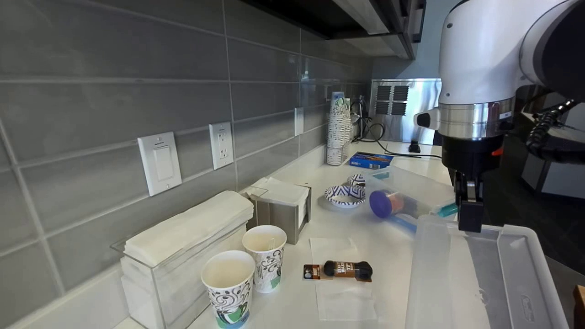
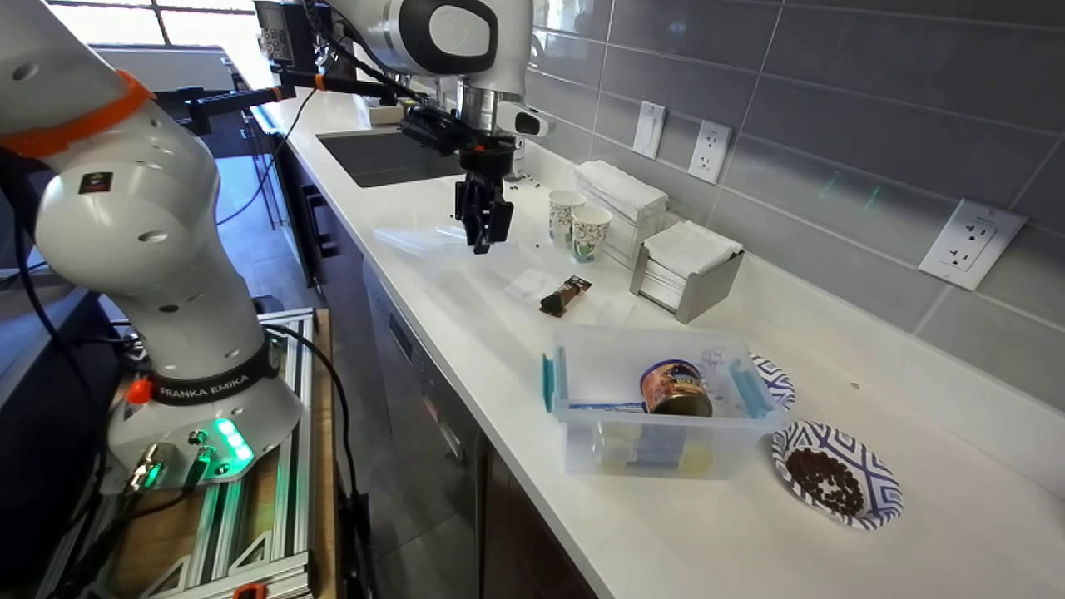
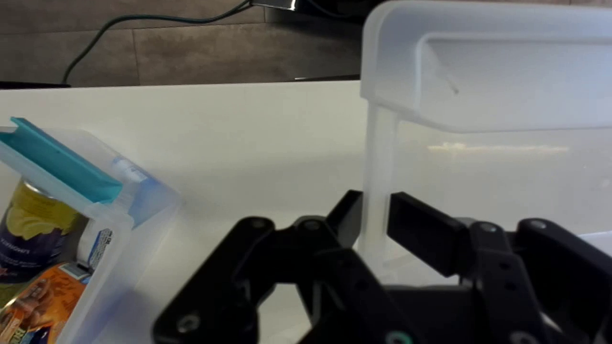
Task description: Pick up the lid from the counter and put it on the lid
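The clear plastic lid [image 1: 528,292] is held up in my gripper near the counter's front, and it shows faintly in an exterior view [image 2: 420,241]. In the wrist view the lid [image 3: 478,81] reaches past the counter's front edge. My gripper [image 3: 375,210] has its fingertips on both sides of the lid's rim, and the rim fills the gap. The gripper also shows in both exterior views [image 1: 470,224] [image 2: 484,237]. The lid is clear of the counter. The clear bin [image 2: 699,423] with turquoise handles holds cans and packets, and stands uncovered beside the gripper [image 3: 112,258].
A dark cord packet [image 1: 347,269] lies on a napkin between lid and wall. Two paper cups [image 1: 228,288] [image 1: 265,260] and napkin holders [image 1: 279,205] stand along the wall. Patterned plates [image 2: 882,491], one with dark beans, are near the bin. A cabinet [image 1: 365,27] hangs above.
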Controlling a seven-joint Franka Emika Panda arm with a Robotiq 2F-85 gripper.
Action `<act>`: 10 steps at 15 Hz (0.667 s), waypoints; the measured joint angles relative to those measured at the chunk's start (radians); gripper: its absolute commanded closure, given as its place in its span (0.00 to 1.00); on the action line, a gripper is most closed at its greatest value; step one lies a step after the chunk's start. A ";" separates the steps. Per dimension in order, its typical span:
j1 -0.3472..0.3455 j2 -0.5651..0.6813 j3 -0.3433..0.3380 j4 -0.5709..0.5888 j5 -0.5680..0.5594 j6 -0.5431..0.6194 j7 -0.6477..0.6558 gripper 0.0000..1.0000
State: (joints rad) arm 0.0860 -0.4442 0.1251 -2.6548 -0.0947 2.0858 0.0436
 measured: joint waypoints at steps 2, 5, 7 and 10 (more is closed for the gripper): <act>-0.012 -0.001 -0.009 0.011 -0.041 -0.001 -0.027 0.94; -0.031 0.000 -0.023 0.029 -0.133 -0.015 -0.092 0.94; -0.043 0.001 -0.030 0.044 -0.197 -0.034 -0.130 0.94; -0.055 0.006 -0.035 0.063 -0.274 -0.046 -0.174 0.94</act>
State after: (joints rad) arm 0.0311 -0.4382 0.0904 -2.5920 -0.3684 2.0397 -0.1301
